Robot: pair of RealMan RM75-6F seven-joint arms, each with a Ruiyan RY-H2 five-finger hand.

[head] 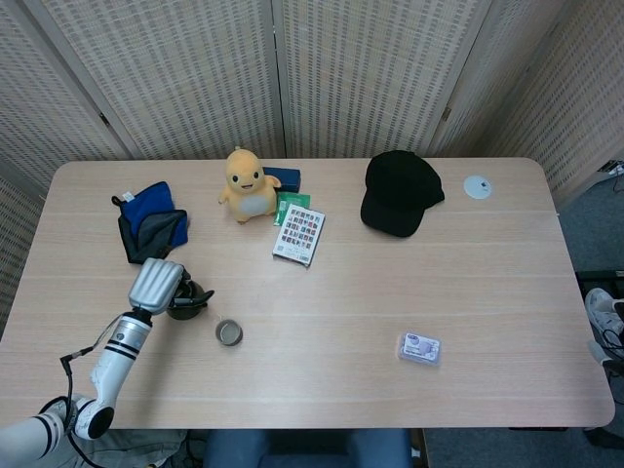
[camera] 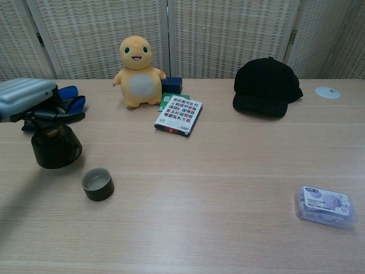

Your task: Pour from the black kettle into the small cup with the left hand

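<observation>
At lower left, one left hand [camera: 25, 98] grips one black kettle [camera: 55, 146], just above the table [head: 409, 283]. One small cup [camera: 97, 184] stands just right, apart.

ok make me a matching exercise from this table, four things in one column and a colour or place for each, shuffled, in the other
Things:
1. black kettle
2. small cup
3. cap
4. plush toy

Descriptions:
A. yellow, standing at the back of the table
B. held by the left hand
C. black, lying far right of the plush toy
D. open and upright, just right of the kettle

Pairs: 1-B, 2-D, 3-C, 4-A
</observation>
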